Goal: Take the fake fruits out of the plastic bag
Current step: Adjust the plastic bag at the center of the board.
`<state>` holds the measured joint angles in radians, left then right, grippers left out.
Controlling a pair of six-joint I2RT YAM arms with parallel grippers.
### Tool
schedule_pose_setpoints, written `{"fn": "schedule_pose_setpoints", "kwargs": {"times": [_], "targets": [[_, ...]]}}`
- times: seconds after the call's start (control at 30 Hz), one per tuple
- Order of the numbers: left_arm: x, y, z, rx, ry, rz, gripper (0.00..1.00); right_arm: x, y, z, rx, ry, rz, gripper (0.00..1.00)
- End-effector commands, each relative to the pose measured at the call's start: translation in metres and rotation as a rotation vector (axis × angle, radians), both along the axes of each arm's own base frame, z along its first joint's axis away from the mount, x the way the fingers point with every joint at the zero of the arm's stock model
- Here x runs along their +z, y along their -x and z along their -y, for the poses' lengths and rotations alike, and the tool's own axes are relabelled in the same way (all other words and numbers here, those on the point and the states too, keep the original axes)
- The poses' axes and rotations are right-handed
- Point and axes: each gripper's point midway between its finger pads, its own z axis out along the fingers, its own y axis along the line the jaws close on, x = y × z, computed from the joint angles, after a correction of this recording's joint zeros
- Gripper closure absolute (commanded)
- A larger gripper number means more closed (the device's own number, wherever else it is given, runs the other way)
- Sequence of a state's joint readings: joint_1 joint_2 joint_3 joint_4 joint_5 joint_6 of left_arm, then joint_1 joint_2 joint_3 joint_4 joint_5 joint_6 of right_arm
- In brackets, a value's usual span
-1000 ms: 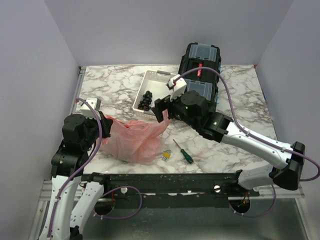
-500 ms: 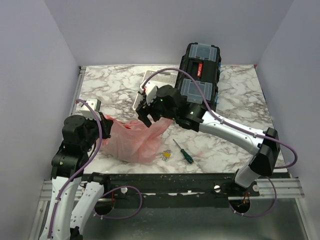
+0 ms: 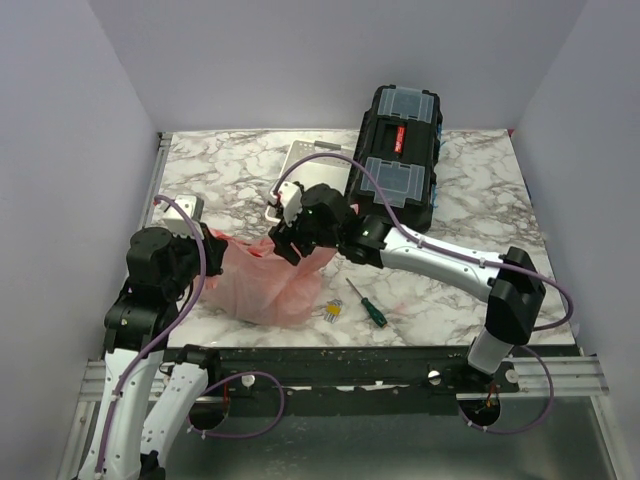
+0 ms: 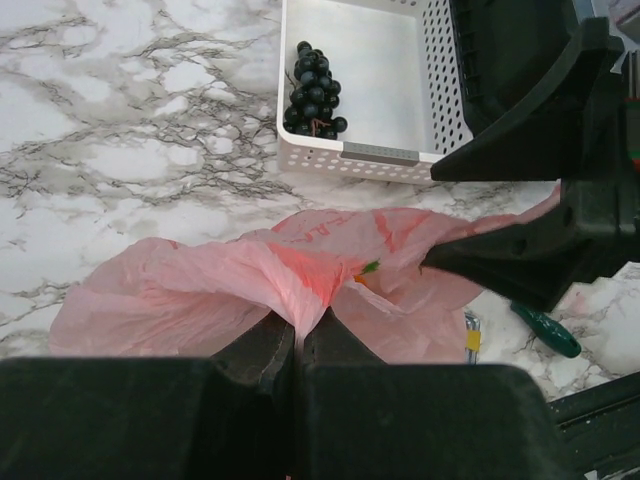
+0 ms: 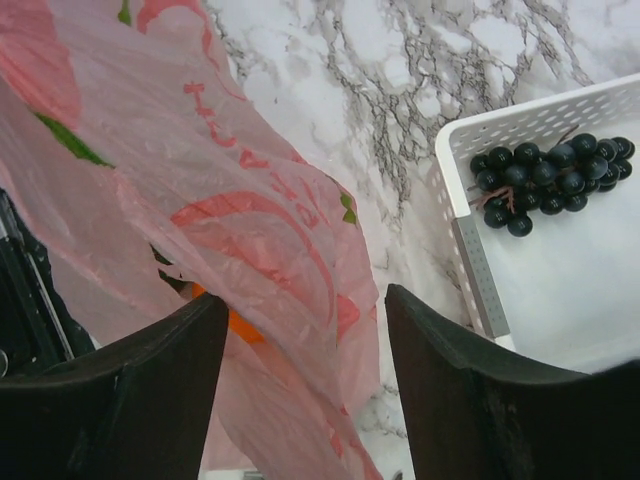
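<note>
The pink-red plastic bag (image 3: 265, 280) is held up over the marble table, left of centre. My left gripper (image 3: 213, 250) is shut on its left edge; in the left wrist view the film (image 4: 300, 300) is pinched between the closed fingers. My right gripper (image 3: 285, 243) is open over the bag's right upper part; in the right wrist view the bag (image 5: 230, 200) lies between its spread fingers. An orange fruit (image 5: 235, 322) shows through a gap in the film, next to the left finger. The other fruits are hidden.
A white tray (image 4: 400, 155) with a cluster of black grapes (image 4: 313, 88) stands behind the bag. A black toolbox (image 3: 400, 150) lies at the back right. A green-handled screwdriver (image 3: 367, 303) and a small yellow-and-metal piece (image 3: 331, 311) lie near the front edge.
My right gripper has swung left from beside the tray and come down over the bag's right part. The left gripper has kept its hold on the bag.
</note>
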<state>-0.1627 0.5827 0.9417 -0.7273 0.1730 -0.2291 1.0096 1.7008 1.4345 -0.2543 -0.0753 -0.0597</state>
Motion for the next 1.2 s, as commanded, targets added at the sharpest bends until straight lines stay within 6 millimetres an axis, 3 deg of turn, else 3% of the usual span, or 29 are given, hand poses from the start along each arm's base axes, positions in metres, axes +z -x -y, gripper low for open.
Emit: {"fn": "schedule_pose_setpoints", "kwargs": {"times": [0.0, 0.03, 0.13, 0.17, 0.27, 0.37, 0.47, 0.53, 0.63, 0.67, 0.8, 0.87, 1.03, 1.17], "targets": [[0.007, 0.0, 0.003, -0.017, 0.014, 0.018, 1.0, -0.008, -0.022, -0.008, -0.11, -0.051, 0.037, 0.43], [0.007, 0.0, 0.002, -0.008, 0.011, 0.02, 1.0, -0.007, -0.026, -0.01, -0.128, -0.069, 0.041, 0.52], [0.01, 0.0, -0.004, 0.023, -0.002, 0.023, 1.0, -0.002, -0.019, -0.015, -0.155, -0.162, -0.029, 0.94], [0.012, 0.0, -0.007, 0.039, -0.008, 0.023, 1.0, 0.002, -0.017, -0.015, -0.167, -0.201, -0.046, 0.99], [0.014, -0.002, -0.022, 0.116, -0.043, 0.025, 0.95, 0.016, -0.014, -0.001, -0.24, -0.321, -0.064, 0.99], [0.015, -0.007, -0.053, 0.281, -0.115, 0.02, 0.91, 0.022, -0.01, 0.017, -0.315, -0.387, -0.088, 0.99], [0.013, -0.012, -0.088, 0.511, -0.136, -0.005, 1.0, 0.021, -0.014, 0.032, -0.43, -0.427, -0.128, 0.99], [0.016, -0.016, -0.096, 0.583, -0.124, -0.024, 1.0, 0.026, -0.014, 0.035, -0.472, -0.474, -0.169, 0.99], [0.03, -0.027, -0.077, 0.498, -0.081, -0.033, 0.99, 0.041, -0.001, 0.016, -0.401, -0.582, -0.262, 0.99], [0.038, -0.03, -0.069, 0.456, -0.06, -0.026, 0.93, 0.046, 0.003, 0.009, -0.363, -0.62, -0.287, 0.99], [0.063, -0.031, -0.043, 0.326, 0.017, 0.007, 0.46, 0.05, 0.003, -0.002, -0.35, -0.667, -0.332, 0.99], [0.07, -0.022, -0.035, 0.278, 0.044, 0.011, 0.3, 0.055, 0.002, -0.001, -0.347, -0.683, -0.325, 0.99], [0.065, 0.013, -0.01, 0.13, 0.122, -0.012, 0.18, 0.059, -0.001, 0.005, -0.367, -0.689, -0.295, 0.99], [0.051, 0.04, 0.005, 0.069, 0.219, -0.057, 0.18, 0.053, 0.0, 0.004, -0.357, -0.688, -0.293, 0.99]]}}
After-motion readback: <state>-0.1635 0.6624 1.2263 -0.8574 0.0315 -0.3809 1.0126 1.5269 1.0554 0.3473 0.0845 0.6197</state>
